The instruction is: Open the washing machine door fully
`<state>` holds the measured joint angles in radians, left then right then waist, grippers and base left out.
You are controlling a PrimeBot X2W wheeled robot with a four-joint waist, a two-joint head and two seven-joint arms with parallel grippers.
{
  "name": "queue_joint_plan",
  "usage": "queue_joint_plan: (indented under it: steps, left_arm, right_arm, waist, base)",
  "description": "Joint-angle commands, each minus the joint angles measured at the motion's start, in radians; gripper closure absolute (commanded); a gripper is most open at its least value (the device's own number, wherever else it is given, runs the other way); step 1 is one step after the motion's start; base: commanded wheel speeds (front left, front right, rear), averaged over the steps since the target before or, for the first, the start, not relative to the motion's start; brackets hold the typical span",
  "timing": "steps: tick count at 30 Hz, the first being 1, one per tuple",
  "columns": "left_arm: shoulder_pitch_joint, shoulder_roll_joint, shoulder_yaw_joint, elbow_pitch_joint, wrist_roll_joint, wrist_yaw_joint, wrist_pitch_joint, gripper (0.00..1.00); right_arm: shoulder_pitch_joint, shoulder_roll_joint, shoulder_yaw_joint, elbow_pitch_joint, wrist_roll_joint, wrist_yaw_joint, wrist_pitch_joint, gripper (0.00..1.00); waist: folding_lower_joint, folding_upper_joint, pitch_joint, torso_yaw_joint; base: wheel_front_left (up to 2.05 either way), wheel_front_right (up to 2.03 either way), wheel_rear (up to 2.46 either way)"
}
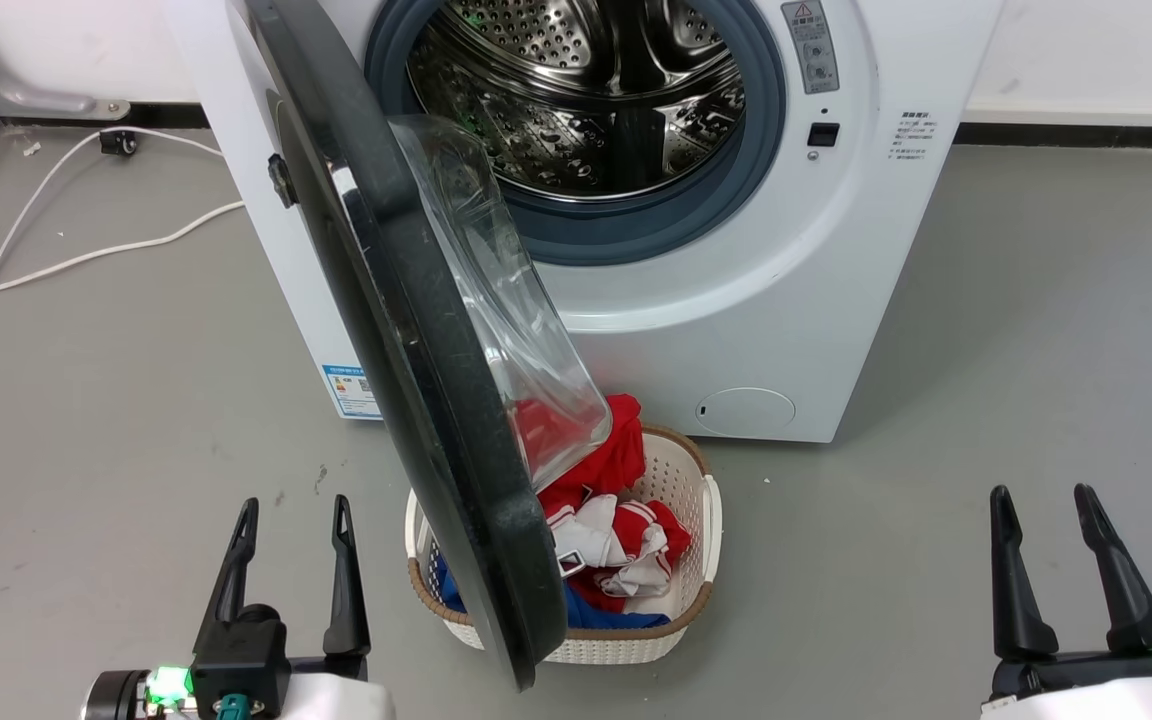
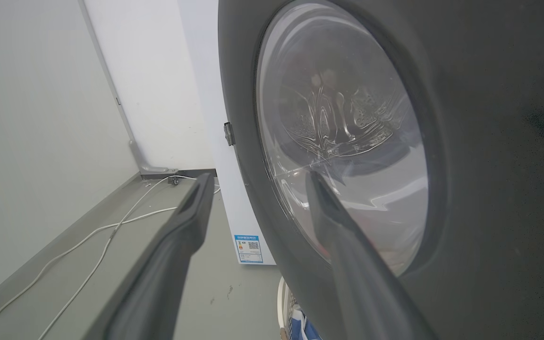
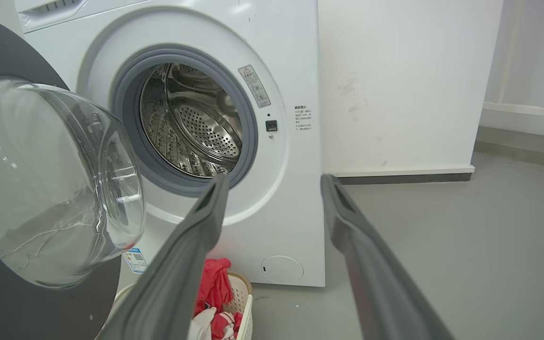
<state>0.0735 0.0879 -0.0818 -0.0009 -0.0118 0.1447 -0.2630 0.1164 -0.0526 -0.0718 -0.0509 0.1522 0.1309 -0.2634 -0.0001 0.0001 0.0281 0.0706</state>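
Washing machine door (image 1: 406,320): swung out from the white washing machine (image 1: 786,300) on its hinge at the robot's left. It stands almost edge-on in the head view, and its lower edge hangs in front of the basket.
Glass bowl (image 1: 496,320): clear, bulging from the door's inner face toward the machine.
Drum (image 1: 586,90): steel, perforated, exposed inside a grey seal.
Left gripper (image 1: 296,503): fingers spread and holding nothing, low on the door's outer side. In the left wrist view one finger overlaps the window; I cannot tell whether it touches.
Right gripper (image 1: 1041,492): fingers spread, empty, well apart from the door.
Basket (image 1: 701,520): white weave with a brown rim, on the grey floor (image 1: 1036,350) before the machine. It holds red, white and blue clothes (image 1: 626,540).
Cable (image 1: 86,260): white, lying on the floor left of the machine.
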Motion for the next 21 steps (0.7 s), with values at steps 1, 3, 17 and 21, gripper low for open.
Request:
queue_joint_plan:
  steps: [1, 3, 17, 21]
  left_arm:
    - [0.012, 0.000, 0.001, 0.001, 0.001, -0.001, -0.003, 0.00]
    - [0.017, -0.001, 0.000, 0.003, 0.001, -0.002, -0.003, 0.00]
    - [0.033, -0.006, 0.010, 0.018, -0.009, 0.000, -0.003, 0.00]
    - [0.030, -0.008, 0.023, 0.003, -0.002, 0.017, -0.003, 1.00]
  right_arm:
    - [0.018, 0.004, -0.001, -0.002, 0.013, 0.000, -0.002, 0.00]
    - [0.030, 0.004, 0.001, -0.003, 0.018, 0.000, -0.002, 0.00]
    - [0.054, 0.004, 0.013, 0.012, 0.010, 0.000, -0.002, 0.00]
    - [0.056, 0.004, 0.016, 0.017, 0.008, 0.000, -0.002, 0.00]
  waist:
    - [0.0001, -0.0001, -0.004, -0.001]
    - [0.0001, -0.0001, -0.007, -0.002]
    - [0.0001, -0.0001, -0.018, -0.004]
    - [0.0001, -0.0001, -0.021, -0.003]
  base:
    - [0.00, 0.00, 0.00]
    - [0.00, 0.00, 0.00]
    - [0.00, 0.00, 0.00]
    - [0.00, 0.00, 0.00]
